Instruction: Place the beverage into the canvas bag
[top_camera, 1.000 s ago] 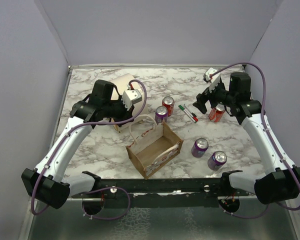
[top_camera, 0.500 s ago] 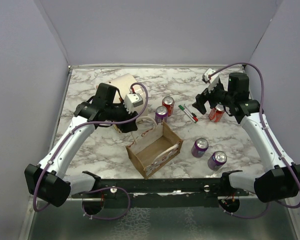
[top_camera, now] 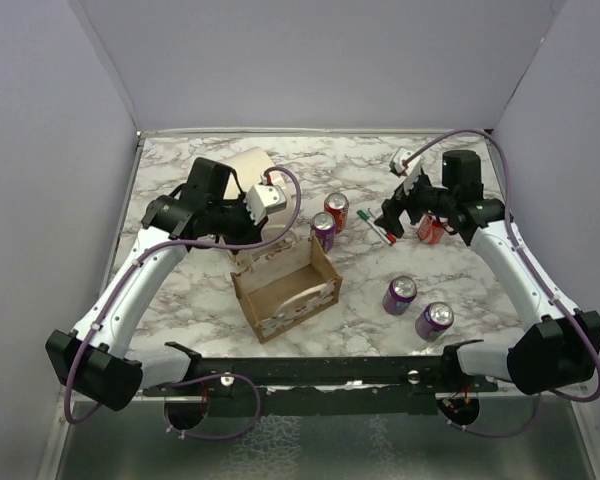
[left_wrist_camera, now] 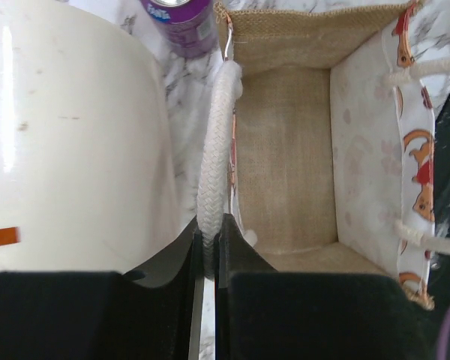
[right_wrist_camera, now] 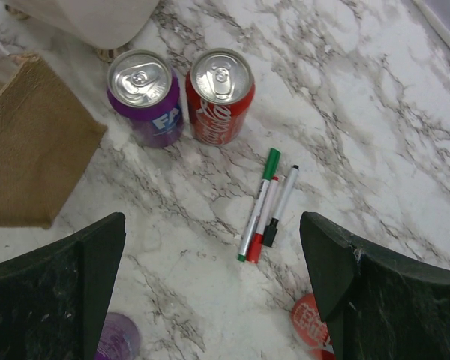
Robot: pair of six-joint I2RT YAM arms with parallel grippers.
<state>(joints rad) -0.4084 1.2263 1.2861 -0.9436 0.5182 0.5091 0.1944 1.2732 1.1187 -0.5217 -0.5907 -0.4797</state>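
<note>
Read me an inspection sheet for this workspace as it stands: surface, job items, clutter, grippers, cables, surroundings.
Surface: white and grey marble-pattern table.
Job's things: canvas bag open, no can inside; five cans outside it, among them a purple can standing beside a red can.
Clutter: three markers lying together; cream cylinder next to the bag.
Grippers: left gripper shut on the bag's rope handle; right gripper open, holding nothing, above the markers.
Cables: purple cables loop along both arms.
Surroundings: plain walls on three sides; a dark rail and grey floor at the front edge.
</note>
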